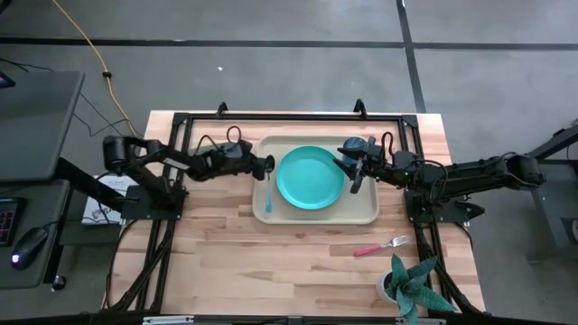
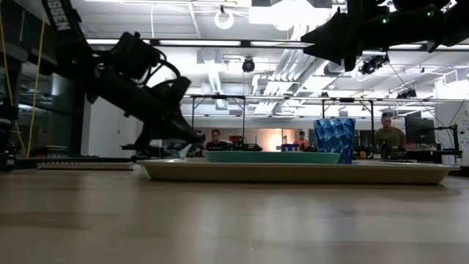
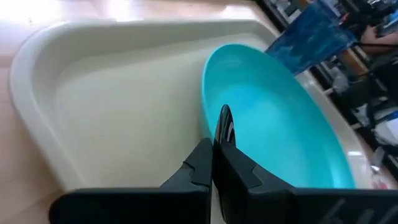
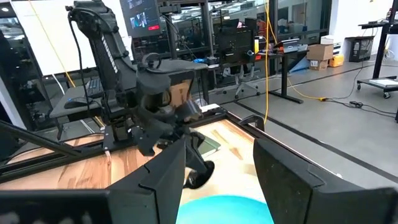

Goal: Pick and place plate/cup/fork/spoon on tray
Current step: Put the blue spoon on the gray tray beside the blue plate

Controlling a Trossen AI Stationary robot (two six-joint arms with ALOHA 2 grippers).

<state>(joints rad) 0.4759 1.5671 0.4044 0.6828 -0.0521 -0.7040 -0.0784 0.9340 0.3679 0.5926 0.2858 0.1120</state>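
The beige tray [image 1: 366, 212] lies mid-table, with the turquoise plate [image 1: 310, 178] flat on its floor. The blue cup [image 2: 334, 141] stands upright on the tray at the plate's far right, and also shows in the high view [image 1: 356, 145]. My left gripper [image 1: 268, 166] is over the tray's left part, shut on the spoon [image 1: 268, 194]. My right gripper [image 4: 217, 168] is open and empty, high above the plate's right edge beside the cup. The red-handled fork [image 1: 381, 246] lies on the bare table near the tray's right front corner. My left gripper pinches the spoon between its two shut fingers, close to the bowl. The dark bowl [image 3: 224, 124] stands edge-on just past the fingertips. The fingers slant down from the table's left and lie across the spoon. The light blue handle [image 1: 268, 200] runs toward the near edge over the tray floor; whether it rests there I cannot tell.
A white pot with a spiky green plant [image 1: 406, 282] stands at the table's near right corner, close to the fork. Black frame bars [image 1: 172, 194] run along the table's left and right sides. People sit in the room behind the table [image 2: 215, 138].
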